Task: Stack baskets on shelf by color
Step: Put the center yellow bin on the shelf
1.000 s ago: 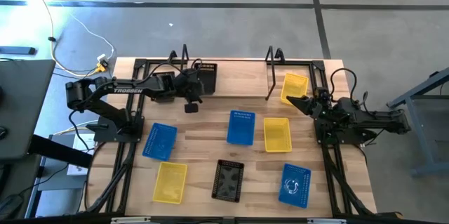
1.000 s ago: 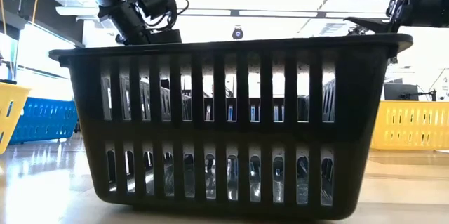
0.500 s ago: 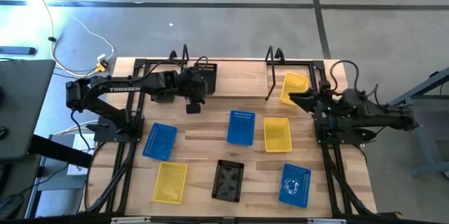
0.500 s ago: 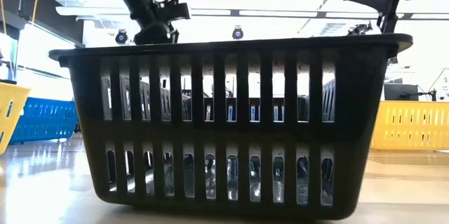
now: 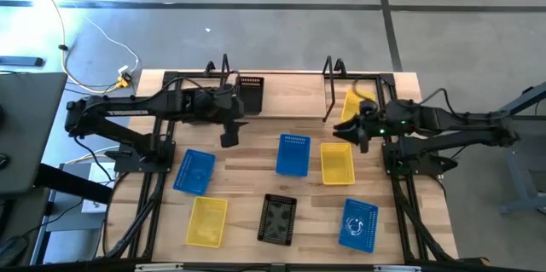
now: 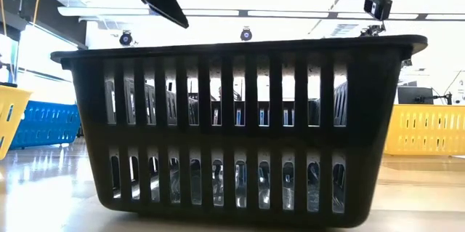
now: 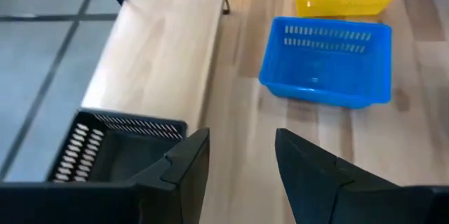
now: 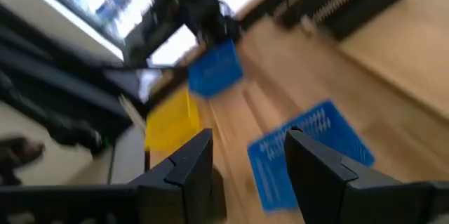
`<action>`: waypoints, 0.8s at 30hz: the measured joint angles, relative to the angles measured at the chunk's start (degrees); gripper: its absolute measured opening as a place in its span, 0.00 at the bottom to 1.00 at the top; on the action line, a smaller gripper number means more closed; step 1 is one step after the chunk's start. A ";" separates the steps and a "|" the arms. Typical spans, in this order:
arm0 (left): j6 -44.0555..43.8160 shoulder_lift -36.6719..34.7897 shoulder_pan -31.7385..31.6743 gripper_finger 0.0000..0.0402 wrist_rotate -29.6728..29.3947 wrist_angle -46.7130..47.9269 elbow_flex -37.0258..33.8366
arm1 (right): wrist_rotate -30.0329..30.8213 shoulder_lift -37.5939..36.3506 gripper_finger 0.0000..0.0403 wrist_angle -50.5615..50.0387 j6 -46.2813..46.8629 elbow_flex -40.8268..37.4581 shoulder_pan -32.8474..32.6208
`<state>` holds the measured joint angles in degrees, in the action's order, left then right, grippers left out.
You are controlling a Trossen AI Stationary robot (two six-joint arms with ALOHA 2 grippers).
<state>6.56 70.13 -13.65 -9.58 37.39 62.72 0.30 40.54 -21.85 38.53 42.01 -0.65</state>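
Hands hover open flanking central blue basket.

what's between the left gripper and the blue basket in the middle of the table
Nothing visible. The left gripper, fingers open, hangs above bare tabletop near the shelf, and the middle blue basket lies beyond it with only open wood between in the left wrist view.

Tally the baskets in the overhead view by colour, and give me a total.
Blue baskets: 3
Yellow baskets: 3
Black baskets: 3 visible; whether the ones on the shelf hide another beneath them cannot be told.
Total: 9 visible
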 joint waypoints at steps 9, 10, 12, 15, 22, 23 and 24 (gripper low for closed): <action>-8.67 -2.04 3.26 0.38 0.00 5.09 -0.01 | -0.37 9.96 0.40 -16.48 1.41 9.17 -8.47; -8.99 -2.04 3.56 0.38 0.00 5.09 -0.01 | -0.37 10.93 0.40 -17.48 1.48 9.83 -9.49; -9.37 -2.04 3.96 0.38 -0.02 5.07 -0.01 | -0.36 12.99 0.40 -19.44 1.55 10.62 -11.43; -9.39 -2.04 4.14 0.38 -0.02 5.07 -0.01 | -0.40 16.02 0.40 -21.67 2.23 10.74 -13.97; -9.40 -2.04 4.11 0.38 -0.79 5.07 -0.01 | -3.15 22.66 0.40 -24.79 4.86 10.74 -18.18; -9.36 -2.04 4.11 0.38 -1.11 5.07 -0.01 | -3.45 23.52 0.40 -24.97 4.42 10.74 -18.74; -9.41 -2.04 4.11 0.38 -1.36 5.05 -0.01 | -3.56 24.33 0.40 -25.09 3.88 10.74 -19.35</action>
<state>-2.85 68.10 -9.54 -10.94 42.44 62.72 -3.27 64.87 -46.94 42.40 52.75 -20.00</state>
